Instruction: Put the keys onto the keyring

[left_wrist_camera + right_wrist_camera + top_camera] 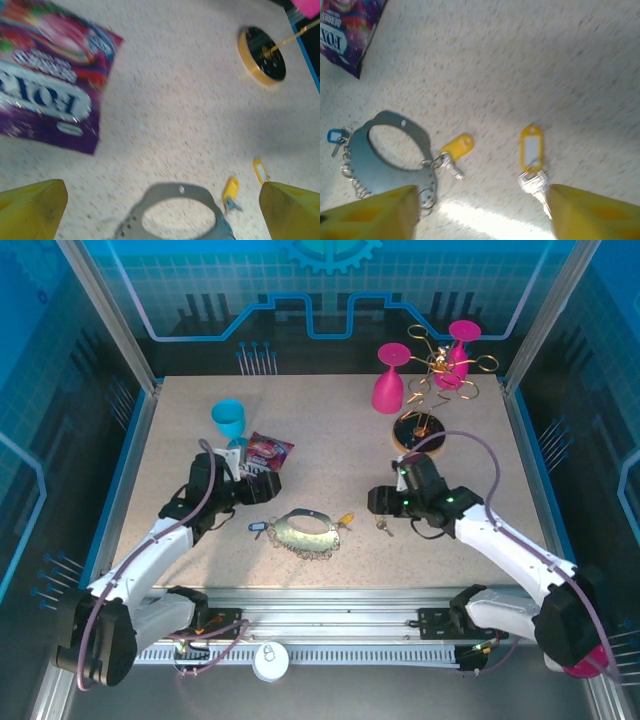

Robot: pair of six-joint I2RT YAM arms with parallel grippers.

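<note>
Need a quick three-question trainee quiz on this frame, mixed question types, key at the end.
1. True or false: the candy bag lies on top of the keyring.
2. The key nearest the right gripper carries a tag of which colour? A blue, B yellow, C red.
3. What colour is the cup standing beside the candy bag?
Key: 1 false, they lie apart; 2 B; 3 blue.
</note>
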